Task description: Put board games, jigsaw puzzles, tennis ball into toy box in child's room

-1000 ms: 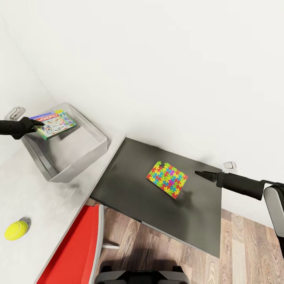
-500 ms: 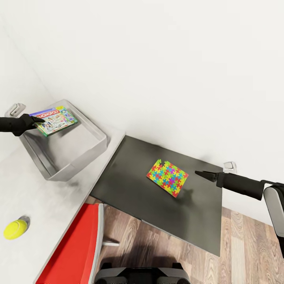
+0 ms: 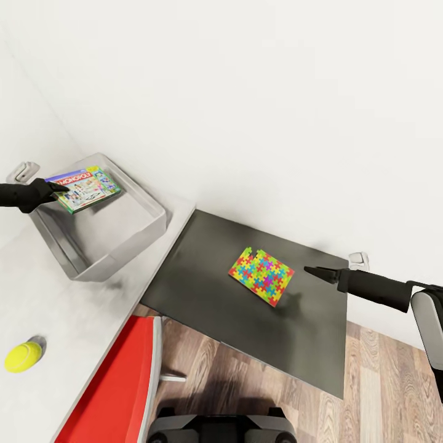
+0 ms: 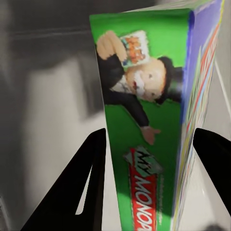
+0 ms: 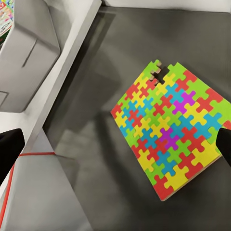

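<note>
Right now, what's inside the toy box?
The toy box floor looks bare. The Monopoly board game, held by the left end effector, covers its far corner.

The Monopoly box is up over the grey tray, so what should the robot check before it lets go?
1. Left hand holding the Monopoly box: ok, fingers on both sides in the left wrist view.
2. Box over the toy box: ok.
3. Room inside the tray: ok, its floor looks bare.
4. Box level: not ok, it tilts.
5. Right hand out of the way: ok, open beside the jigsaw puzzle.
6. Tennis ball packed: not ok, it lies on the table.
</note>
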{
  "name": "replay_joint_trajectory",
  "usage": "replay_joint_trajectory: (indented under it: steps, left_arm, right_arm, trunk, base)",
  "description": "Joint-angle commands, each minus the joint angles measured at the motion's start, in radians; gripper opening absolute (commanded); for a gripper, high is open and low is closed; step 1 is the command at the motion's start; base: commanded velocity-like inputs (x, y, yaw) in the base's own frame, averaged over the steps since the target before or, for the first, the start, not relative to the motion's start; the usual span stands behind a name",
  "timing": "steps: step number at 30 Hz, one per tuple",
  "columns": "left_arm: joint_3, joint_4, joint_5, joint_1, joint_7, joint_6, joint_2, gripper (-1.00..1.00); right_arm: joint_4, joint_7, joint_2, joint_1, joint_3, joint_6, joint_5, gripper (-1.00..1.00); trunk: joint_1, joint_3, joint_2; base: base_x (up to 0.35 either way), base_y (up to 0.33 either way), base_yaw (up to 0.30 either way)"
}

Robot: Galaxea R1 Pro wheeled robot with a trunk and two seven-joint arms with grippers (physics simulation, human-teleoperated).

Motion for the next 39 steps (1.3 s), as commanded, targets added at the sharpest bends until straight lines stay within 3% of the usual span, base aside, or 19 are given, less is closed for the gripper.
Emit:
replay_joint_trajectory:
  steps: [1, 39]
  left_arm:
    - [-0.003, 0.0, -0.006, -0.001, -0.008, 0.001, 0.001, -1.0]
    - [-0.002, 0.0, -0.006, -0.002, -0.007, 0.001, -0.002, -1.0]
  right_arm:
    - [0.0, 0.006, 0.0, -0.001, -0.001, 0.004, 0.004, 1.0]
    - [0.0, 0.006, 0.0, -0.001, 0.002, 0.004, 0.004, 1.0]
  trunk:
    - [0.001, -0.001, -0.002]
    - [0.001, -0.034, -0.002]
  base:
    - [0.0, 0.0, 0.0]
    - [0.0, 0.0, 0.0]
